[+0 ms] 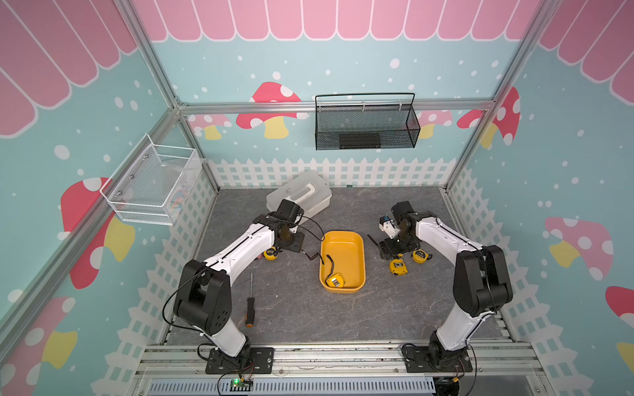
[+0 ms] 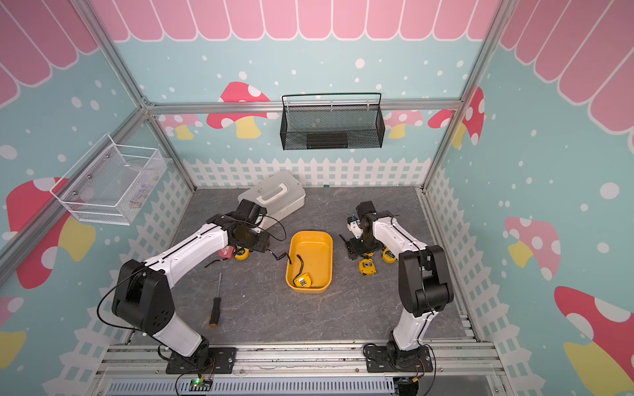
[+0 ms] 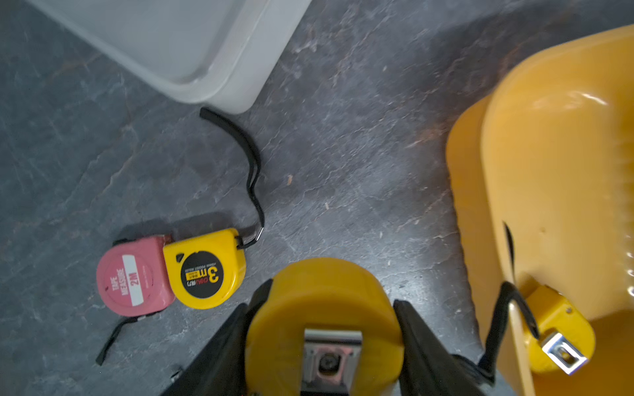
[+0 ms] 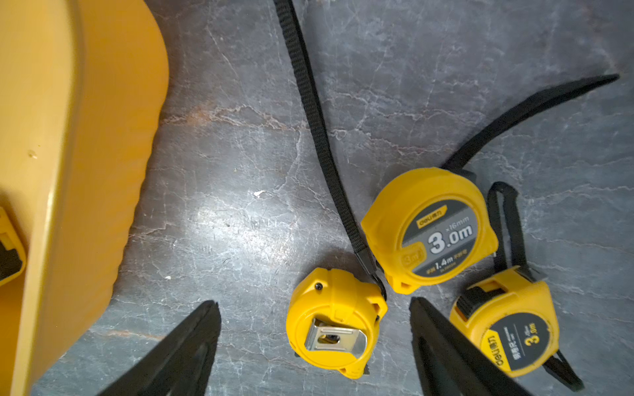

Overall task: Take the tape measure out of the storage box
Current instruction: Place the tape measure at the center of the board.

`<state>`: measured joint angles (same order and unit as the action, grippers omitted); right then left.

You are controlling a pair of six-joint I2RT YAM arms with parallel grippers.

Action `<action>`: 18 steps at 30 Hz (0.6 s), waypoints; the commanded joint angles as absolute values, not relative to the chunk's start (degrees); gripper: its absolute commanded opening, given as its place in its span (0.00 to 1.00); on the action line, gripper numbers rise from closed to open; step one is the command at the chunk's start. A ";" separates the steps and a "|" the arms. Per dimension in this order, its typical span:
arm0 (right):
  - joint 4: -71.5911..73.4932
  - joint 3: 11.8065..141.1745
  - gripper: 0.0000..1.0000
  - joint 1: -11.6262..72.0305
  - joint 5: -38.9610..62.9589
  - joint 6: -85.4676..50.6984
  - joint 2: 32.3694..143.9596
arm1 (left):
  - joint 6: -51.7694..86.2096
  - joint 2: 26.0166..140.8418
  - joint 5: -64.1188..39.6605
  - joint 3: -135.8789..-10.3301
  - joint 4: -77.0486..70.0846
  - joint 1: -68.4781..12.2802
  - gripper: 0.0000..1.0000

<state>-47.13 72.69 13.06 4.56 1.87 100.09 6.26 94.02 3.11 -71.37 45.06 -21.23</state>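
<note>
The left wrist camera shows the left gripper (image 3: 331, 296) clamped on a yellow tape measure (image 3: 324, 329), outside the orange box (image 3: 549, 137) and just left of it. From above, the arm (image 1: 240, 250) hides that grip. Both top views show a second tape measure (image 1: 335, 281) lying in the box's lower-left corner. The right gripper (image 4: 313, 301) is spread wide with nothing in it, over three loose tapes (image 4: 429, 229). Only two of them show clearly from above.
</note>
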 commanded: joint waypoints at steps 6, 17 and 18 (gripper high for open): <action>-48.50 72.69 0.87 12.83 4.99 1.83 100.65 | 13.91 91.14 5.05 -63.25 42.76 -17.93 0.53; -48.49 72.69 0.87 12.76 5.20 1.71 100.81 | 17.54 93.34 4.55 -56.80 40.79 -14.37 0.53; -48.51 72.69 0.87 12.76 5.35 1.76 100.83 | 17.98 93.72 4.33 -56.61 40.60 -13.92 0.53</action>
<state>-47.16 72.69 13.06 4.64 1.87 100.12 15.77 92.99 4.10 -57.19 42.57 -15.03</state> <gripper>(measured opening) 0.870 0.598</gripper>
